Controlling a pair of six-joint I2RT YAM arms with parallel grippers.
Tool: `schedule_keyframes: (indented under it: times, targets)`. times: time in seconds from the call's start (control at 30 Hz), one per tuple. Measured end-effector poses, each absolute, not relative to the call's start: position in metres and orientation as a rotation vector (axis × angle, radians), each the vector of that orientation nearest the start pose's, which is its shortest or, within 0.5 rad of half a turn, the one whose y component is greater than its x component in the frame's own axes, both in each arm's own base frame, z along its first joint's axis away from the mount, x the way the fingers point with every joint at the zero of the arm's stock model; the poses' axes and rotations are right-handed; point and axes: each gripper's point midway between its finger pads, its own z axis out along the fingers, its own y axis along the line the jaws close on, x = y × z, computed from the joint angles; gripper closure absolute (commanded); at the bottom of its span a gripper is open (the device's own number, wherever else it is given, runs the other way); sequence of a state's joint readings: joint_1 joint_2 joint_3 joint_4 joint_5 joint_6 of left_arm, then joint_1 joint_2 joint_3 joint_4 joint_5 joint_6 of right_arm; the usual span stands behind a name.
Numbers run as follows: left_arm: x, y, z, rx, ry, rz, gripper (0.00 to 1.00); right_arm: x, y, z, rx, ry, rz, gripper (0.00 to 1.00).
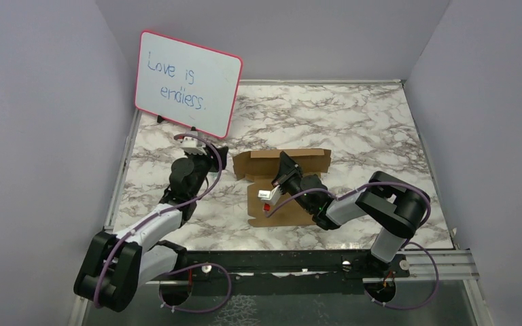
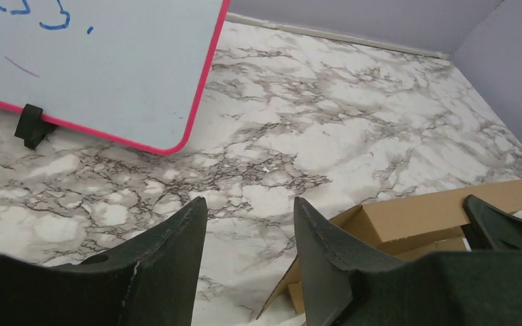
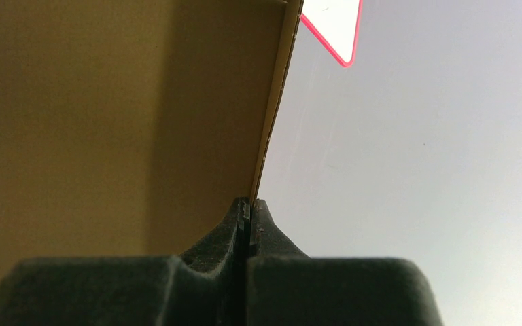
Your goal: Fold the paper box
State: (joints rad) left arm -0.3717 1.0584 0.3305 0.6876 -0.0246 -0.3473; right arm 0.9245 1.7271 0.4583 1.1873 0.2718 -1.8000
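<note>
At the middle of the paper box (image 1: 255,163), the right gripper (image 3: 250,202) pressed fully shut against its raised edge; the left gripper (image 2: 250,204), half open and empty, needed to brace the side.

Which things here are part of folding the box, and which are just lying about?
Job: paper box; right claw, pinching its edge; left claw, open, left of it.
Lying about: pink-framed whiteboard, propped at the back left.
</note>
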Motion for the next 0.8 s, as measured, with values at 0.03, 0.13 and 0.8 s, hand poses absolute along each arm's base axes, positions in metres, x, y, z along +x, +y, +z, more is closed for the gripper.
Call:
schedule_keyframes:
  times: [0.03,0.13,0.8]
  targets:
    - [0.335,-0.138,0.174,-0.012,1.644,-0.530,0.48,0.324,0.286,0.149,-1.631,0.566,-0.882,0.99]
    - [0.343,-0.133,0.155,-0.036,1.692,-0.511,0.49,0.324,0.286,0.149,-1.631,0.565,-0.882,0.99]
    - [0.333,-0.180,0.106,0.199,1.868,-0.722,0.52,0.324,0.288,0.152,-1.622,0.566,-0.881,0.97]
